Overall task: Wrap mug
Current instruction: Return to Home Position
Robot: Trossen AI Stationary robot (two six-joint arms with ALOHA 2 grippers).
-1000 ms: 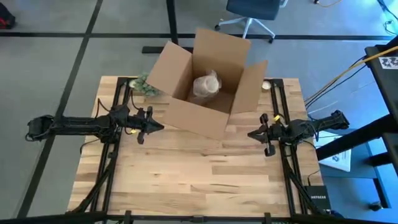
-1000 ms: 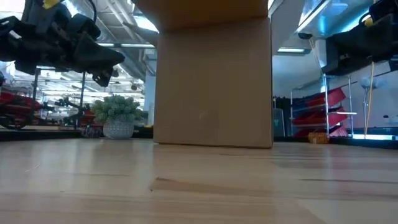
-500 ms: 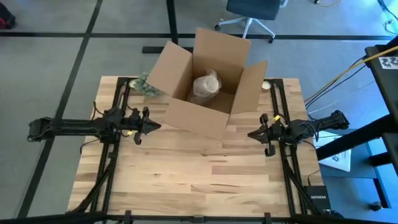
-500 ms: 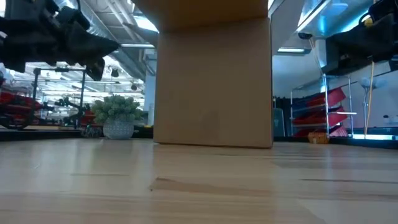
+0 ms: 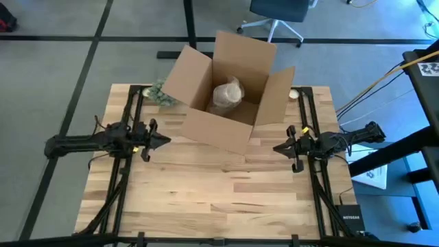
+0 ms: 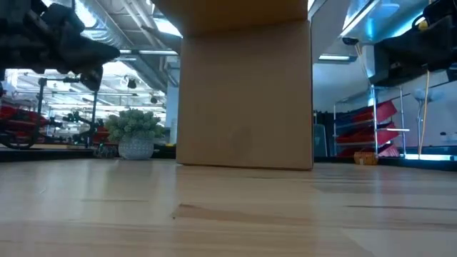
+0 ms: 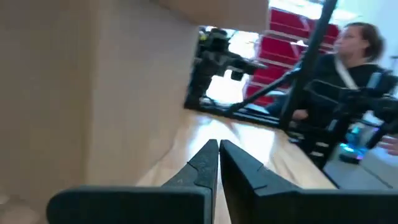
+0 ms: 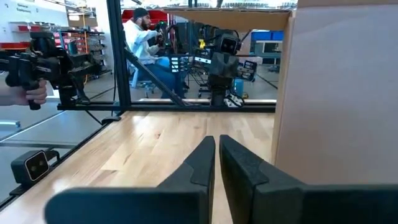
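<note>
The near half of the worktop lies bare, so neither arm has anything under it to snag. Midway back, the left claw hangs above the worktop's left side and the right claw above its right side, tips turned inward toward each other. In each wrist view the two fingers are pressed together with nothing between them, so both claws are clenched and empty. Between and just behind them stands the cardboard box, flaps open, with the bubble-wrapped mug inside on its floor. A small potted plant stands by the box's far left corner. The packing looks done, and only the retreat is left. Each arm should draw straight outward to its own side, level and above the wood. The left tip needs to pass clear of the box's near left wall so the box is not nudged.
</note>
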